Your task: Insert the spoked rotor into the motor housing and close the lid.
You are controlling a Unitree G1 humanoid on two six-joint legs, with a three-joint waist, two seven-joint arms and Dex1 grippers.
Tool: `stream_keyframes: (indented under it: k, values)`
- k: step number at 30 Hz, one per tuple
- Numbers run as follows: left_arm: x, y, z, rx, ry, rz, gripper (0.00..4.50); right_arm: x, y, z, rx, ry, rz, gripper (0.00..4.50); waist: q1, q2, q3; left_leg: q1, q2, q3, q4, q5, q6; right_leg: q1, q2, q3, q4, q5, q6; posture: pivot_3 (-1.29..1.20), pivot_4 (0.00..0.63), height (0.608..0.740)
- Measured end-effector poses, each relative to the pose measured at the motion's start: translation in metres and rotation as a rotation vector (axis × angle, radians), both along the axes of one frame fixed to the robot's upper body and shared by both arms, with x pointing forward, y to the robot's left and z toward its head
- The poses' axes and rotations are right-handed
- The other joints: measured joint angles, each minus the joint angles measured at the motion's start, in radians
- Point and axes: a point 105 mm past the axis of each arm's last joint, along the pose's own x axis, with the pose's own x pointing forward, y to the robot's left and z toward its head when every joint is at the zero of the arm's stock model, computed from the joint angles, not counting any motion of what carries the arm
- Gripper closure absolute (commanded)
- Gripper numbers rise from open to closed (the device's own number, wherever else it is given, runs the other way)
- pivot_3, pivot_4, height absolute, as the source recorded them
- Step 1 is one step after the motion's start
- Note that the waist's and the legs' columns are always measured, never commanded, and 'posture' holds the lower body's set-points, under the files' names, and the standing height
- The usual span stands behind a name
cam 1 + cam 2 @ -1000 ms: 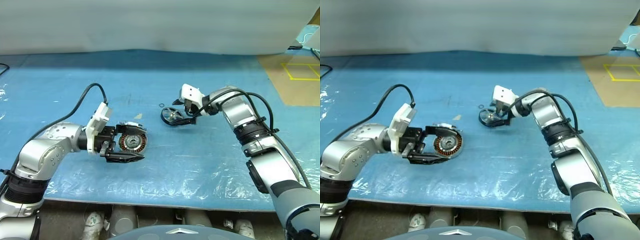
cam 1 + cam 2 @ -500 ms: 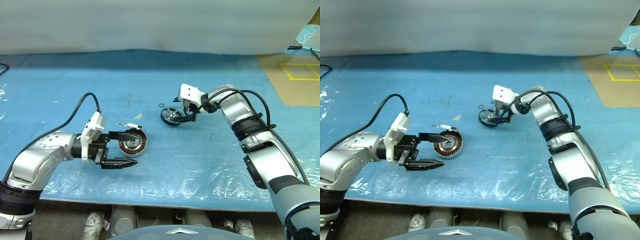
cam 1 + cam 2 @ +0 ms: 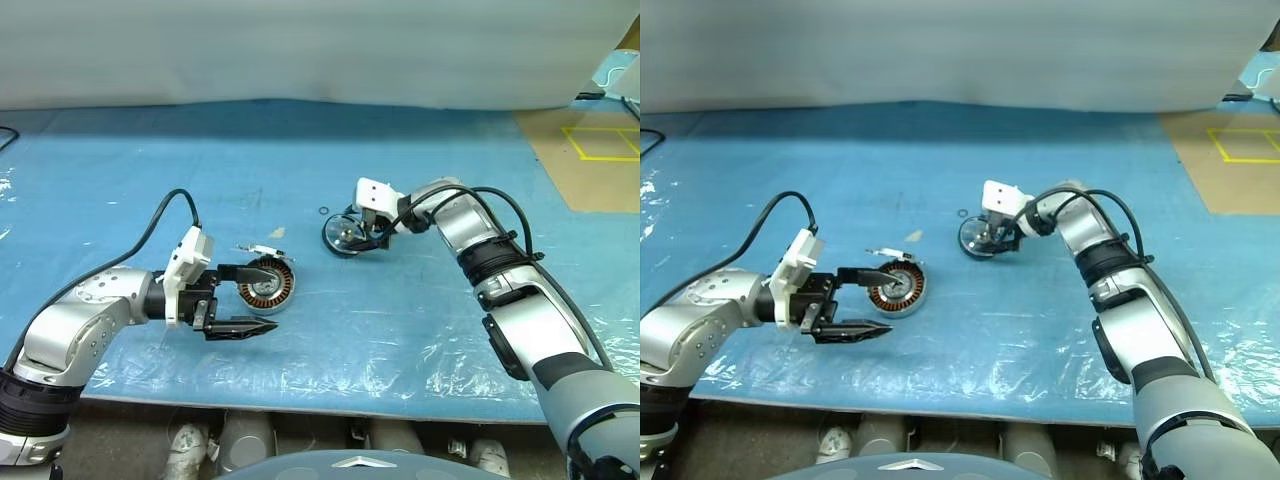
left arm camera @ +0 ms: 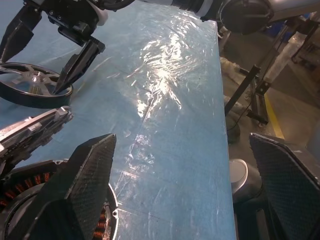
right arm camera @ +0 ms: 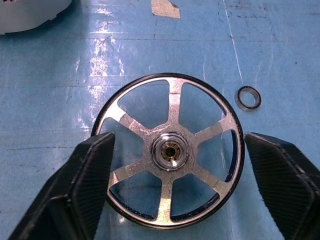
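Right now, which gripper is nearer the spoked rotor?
Right. The right gripper sits right over the spoked rotor, one finger on each side of its rim. The left gripper is off by the motor housing.

Spoked rotor lies right of, apparently behind, motor housing.

head eyes: high, facing down over desk | wrist views: close, low | shared: spoked rotor
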Motion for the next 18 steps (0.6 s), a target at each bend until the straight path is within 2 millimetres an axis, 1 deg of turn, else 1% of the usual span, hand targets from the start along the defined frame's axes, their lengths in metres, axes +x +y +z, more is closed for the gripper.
stream_keyframes:
  k: [4, 13, 18]
  values:
    - [-0.0009, -0.0016, 0.0014, 0.002, -0.010, -0.003, 0.00, 0.0000, 0.0002, 0.0001, -0.002, -0.005, 0.005, 2.72, 0.000, 0.000, 0.000, 0.000, 0.000, 0.000, 0.000, 0.000, 0.000, 0.000, 0.000, 0.000, 0.000, 0.000, 0.000, 0.00, 0.150, 0.740]
    - [-0.0001, -0.0024, 0.0008, -0.001, -0.010, 0.007, 0.00, 0.0021, -0.0016, -0.0007, -0.007, -0.019, -0.009, 2.72, 0.000, 0.000, 0.000, 0.000, 0.000, 0.000, 0.000, 0.000, 0.000, 0.000, 0.000, 0.000, 0.000, 0.000, 0.000, 0.00, 0.150, 0.740]
    - [0.0005, -0.0028, 0.0007, -0.002, -0.011, 0.011, 0.00, -0.0016, -0.0015, -0.0051, -0.016, -0.025, 0.011, 2.72, 0.000, 0.000, 0.000, 0.000, 0.000, 0.000, 0.000, 0.000, 0.000, 0.000, 0.000, 0.000, 0.000, 0.000, 0.000, 0.00, 0.150, 0.740]
